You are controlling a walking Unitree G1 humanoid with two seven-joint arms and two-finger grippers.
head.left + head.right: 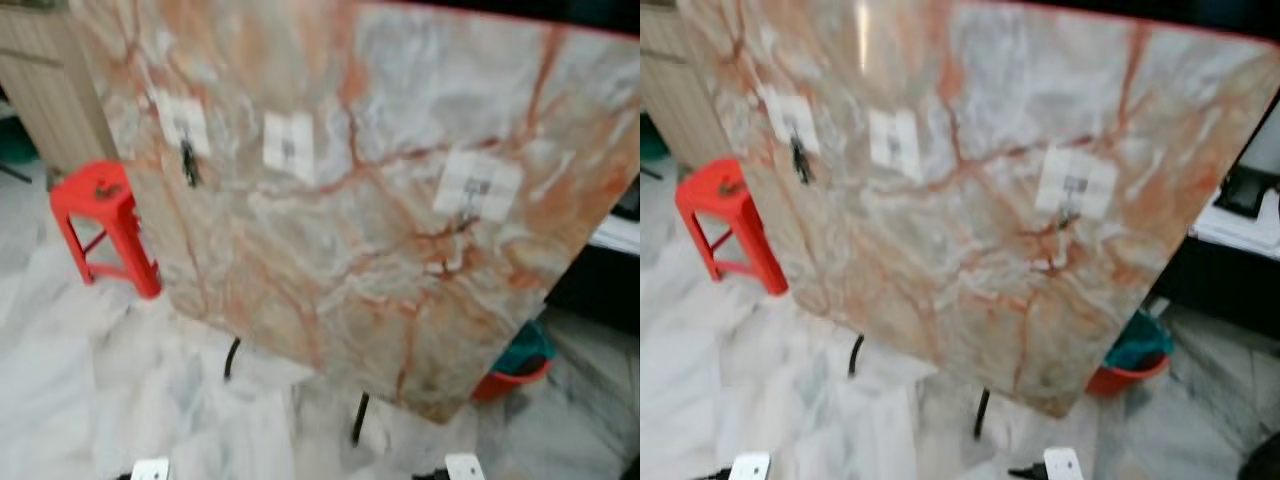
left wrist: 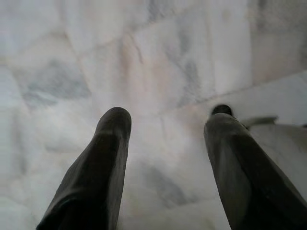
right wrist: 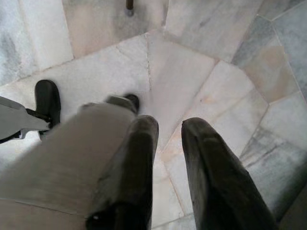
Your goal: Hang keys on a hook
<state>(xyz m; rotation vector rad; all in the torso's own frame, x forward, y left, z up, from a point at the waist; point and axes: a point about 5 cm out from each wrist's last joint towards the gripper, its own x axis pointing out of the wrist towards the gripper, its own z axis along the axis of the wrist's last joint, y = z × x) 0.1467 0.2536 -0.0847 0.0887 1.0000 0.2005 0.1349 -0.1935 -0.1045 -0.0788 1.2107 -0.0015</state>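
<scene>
Keys (image 1: 189, 162) already hanging from hook pad at upper left of marble-pattern board (image 1: 380, 290); two more adhesive hooks (image 1: 289, 143) (image 1: 478, 186) center and right. Red stool (image 1: 105, 225) at left edge. Left gripper (image 2: 165, 143) spread wide, empty; right gripper (image 3: 168, 143) slightly parted, empty, both over floor. Judged: keys on stool still to hang, approach next. No legible writing.

Glossy veined marble board (image 1: 380, 230), polished marble floor (image 1: 60, 340), plastic stool (image 1: 105, 225).

Pale marble floor (image 1: 60, 380), red plastic stool (image 1: 105, 230), leaning veined marble slab (image 1: 380, 260), red basin (image 1: 515, 375)
</scene>
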